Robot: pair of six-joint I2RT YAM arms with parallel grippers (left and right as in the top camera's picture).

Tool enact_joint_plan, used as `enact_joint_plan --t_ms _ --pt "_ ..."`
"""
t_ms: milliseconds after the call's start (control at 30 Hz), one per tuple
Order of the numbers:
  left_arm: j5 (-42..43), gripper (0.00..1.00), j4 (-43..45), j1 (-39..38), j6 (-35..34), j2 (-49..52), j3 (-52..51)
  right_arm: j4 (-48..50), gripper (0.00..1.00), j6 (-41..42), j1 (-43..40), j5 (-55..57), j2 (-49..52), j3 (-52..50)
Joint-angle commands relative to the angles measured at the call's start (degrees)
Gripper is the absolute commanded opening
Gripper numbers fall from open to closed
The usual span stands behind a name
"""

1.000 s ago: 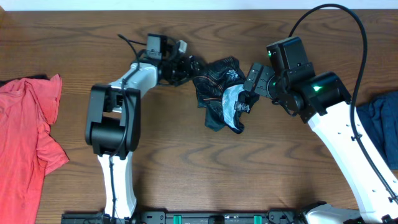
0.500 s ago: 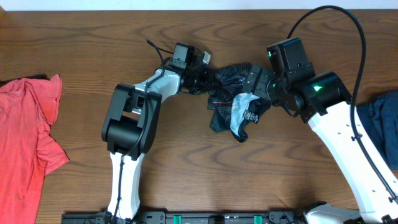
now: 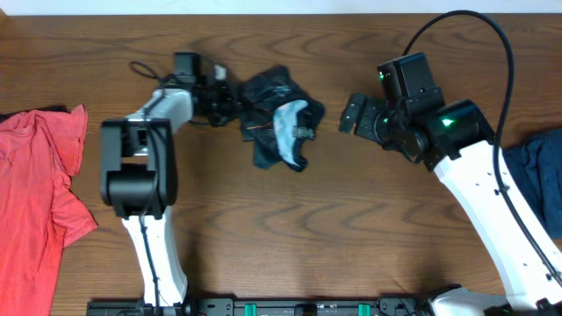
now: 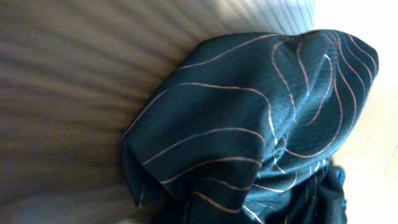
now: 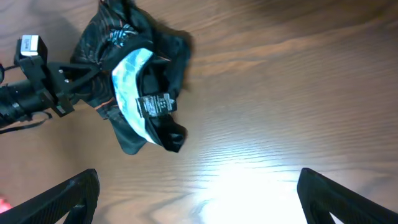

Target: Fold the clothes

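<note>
The clothes, a black jersey [image 3: 266, 110] with thin orange lines, lie bunched at the table's back centre. The pale grey inner collar [image 3: 288, 128] and its tag face up. My left gripper [image 3: 230, 104] is shut on the bundle's left edge. In the left wrist view the dark cloth [image 4: 261, 124] covers the middle and lower right of the frame and hides the fingers. My right gripper [image 3: 351, 114] stands open to the right of the bundle, apart from it. In the right wrist view the jersey [image 5: 134, 68] lies far ahead of the gripper [image 5: 198, 190], whose wide jaws hold nothing.
A red garment [image 3: 39, 193] lies at the table's left edge. A dark blue garment [image 3: 540, 171] lies at the right edge. A black cable [image 3: 474, 35] arcs over the right arm.
My left gripper closed on the jersey and dragged the bundle to the left, away from the right gripper. The right gripper stayed open and in place.
</note>
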Motion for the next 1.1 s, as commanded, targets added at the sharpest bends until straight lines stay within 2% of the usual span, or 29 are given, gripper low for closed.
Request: enact_joint_plan --t_ms 0,333,833,1067 --pt "-8.3 0.06 -2.9 2.0 -0.5 3.2 -2.3 2.2 0.99 -1.3 -0.1 -5.9 4.7 0.1" --pt "-8.3 0.06 -3.0 4.9 -0.5 3.1 -2.3 20.3 0.99 1.2 2.4 -23.2 26.0 -0.4" --pt "-8.7 0.06 -2.8 6.9 0.2 3.1 -2.3 41.3 0.99 10.6 9.3 -23.0 38.3 -0.4" --pt "-8.2 0.06 -3.0 6.9 0.5 3.1 -2.3 45.8 0.99 15.9 9.7 -23.0 43.9 -0.4"
